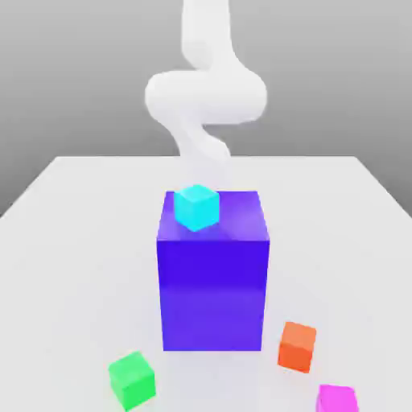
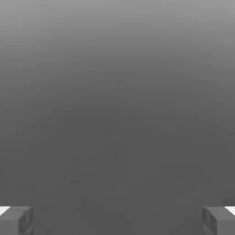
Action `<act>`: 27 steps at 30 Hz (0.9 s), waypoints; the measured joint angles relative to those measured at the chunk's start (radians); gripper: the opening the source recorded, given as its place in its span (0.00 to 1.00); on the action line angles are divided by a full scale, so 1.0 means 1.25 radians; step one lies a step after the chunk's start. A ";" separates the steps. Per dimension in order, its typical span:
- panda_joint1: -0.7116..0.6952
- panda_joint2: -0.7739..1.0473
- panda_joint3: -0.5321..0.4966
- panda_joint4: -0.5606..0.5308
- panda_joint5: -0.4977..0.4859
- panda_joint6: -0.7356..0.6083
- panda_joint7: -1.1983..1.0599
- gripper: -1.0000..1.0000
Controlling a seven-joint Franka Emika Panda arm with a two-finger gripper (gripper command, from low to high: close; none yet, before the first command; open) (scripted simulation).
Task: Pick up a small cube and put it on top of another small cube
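The small cube, bright magenta [image 1: 336, 399], lies on the white table at the front edge of the exterior view, toward its right, partly cut off by the picture's edge. The other small cube, bright green [image 1: 132, 379], lies at the front left, tilted a little. In the hand view my gripper [image 2: 117, 220] is open, its two grey fingertips [image 2: 16, 219] far apart, with nothing between them and a plain grey backdrop beyond. The white arm [image 1: 205, 96] rises behind the big block, far from both cubes.
A tall blue-violet block [image 1: 213, 282] stands mid-table with a cyan cube [image 1: 197, 206] on its top. An orange cube [image 1: 297, 347] sits beside the block's front right corner, close to the magenta cube. The white table [image 1: 72, 241] extends on both sides.
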 joint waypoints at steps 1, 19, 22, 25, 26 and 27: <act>-0.010 0.031 0.017 0.002 -0.012 0.006 0.019 0.50; -0.063 0.556 0.201 0.030 -0.241 0.113 0.357 0.50; -0.046 0.638 0.203 0.033 -0.258 0.134 0.399 0.50; -0.031 0.716 0.207 0.036 -0.261 0.160 0.431 0.50; -0.026 0.741 0.209 0.036 -0.258 0.169 0.439 0.50; -0.021 0.765 0.212 0.036 -0.254 0.179 0.446 0.50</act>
